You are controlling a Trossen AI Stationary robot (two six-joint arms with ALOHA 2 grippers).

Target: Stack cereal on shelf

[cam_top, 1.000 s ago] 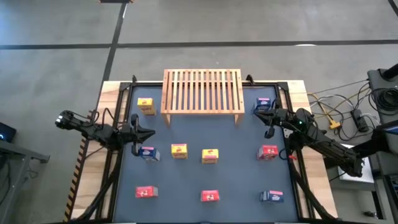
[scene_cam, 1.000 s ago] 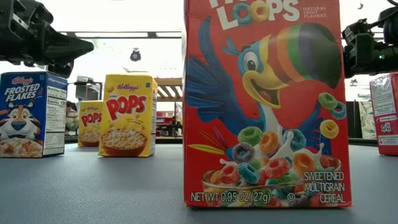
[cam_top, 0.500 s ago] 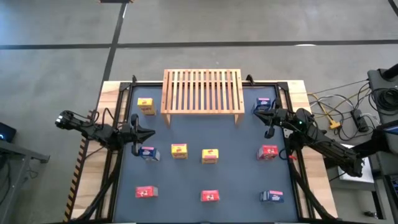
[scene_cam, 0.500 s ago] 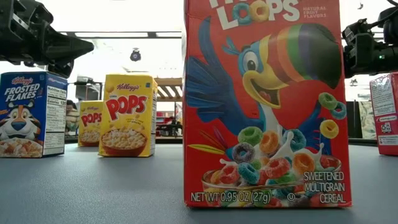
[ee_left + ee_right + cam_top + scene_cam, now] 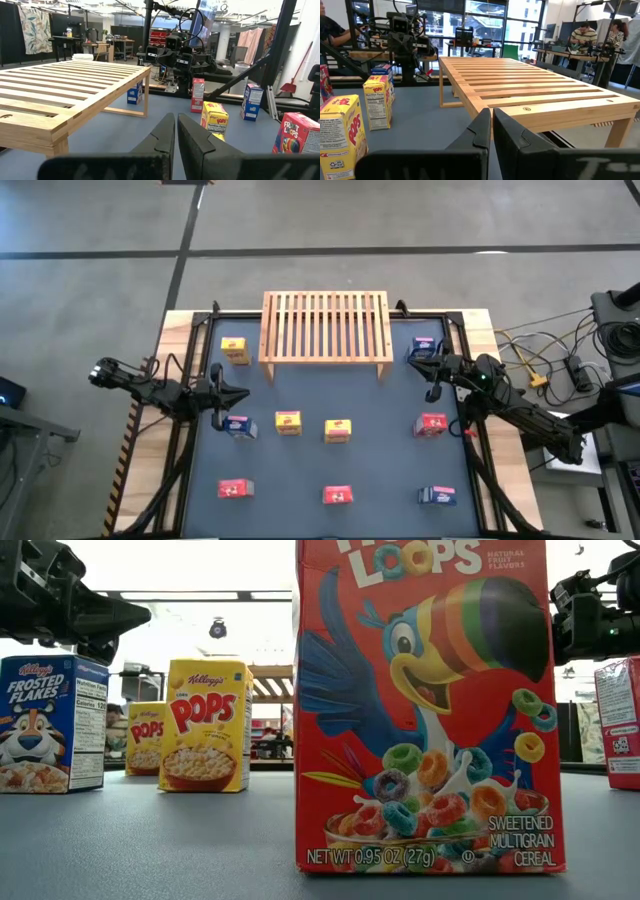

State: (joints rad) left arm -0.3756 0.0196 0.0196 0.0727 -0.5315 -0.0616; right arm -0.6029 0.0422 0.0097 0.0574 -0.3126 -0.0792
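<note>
From above, your shelf [image 5: 325, 327] stands bare at the far edge of the table [image 5: 385, 465], and all nine cereal boxes sit loose on the table: yellow ones at [image 5: 234, 350], [image 5: 288, 423] and [image 5: 338, 430], red ones at [image 5: 236, 489], [image 5: 338, 496] and [image 5: 432, 424], blue ones at [image 5: 239, 426], [image 5: 438, 496] and [image 5: 423, 346]. Your left hand [image 5: 240, 394] hovers near the blue box on its side with its fingers pressed together and holding nothing; your right hand [image 5: 420, 358] hangs just beside the far blue box, equally closed and empty. At table height, a red box [image 5: 425, 705] fills the foreground, with a blue box [image 5: 50, 723] and two yellow boxes [image 5: 205, 725] behind it, so you cannot judge depth here. Through the left wrist, closed fingertips [image 5: 172, 131] point past the shelf's corner leg [image 5: 145, 102] toward a yellow box [image 5: 214, 119]. Through the right wrist, closed fingers [image 5: 487, 125] face the slatted top [image 5: 520, 80], with people at benches beyond. The likely trouble: descending with fingers shut would topple a box rather than grasp it, and a low swing toward the shelf could clip its edge or a leg, so open first and lift clear.
</note>
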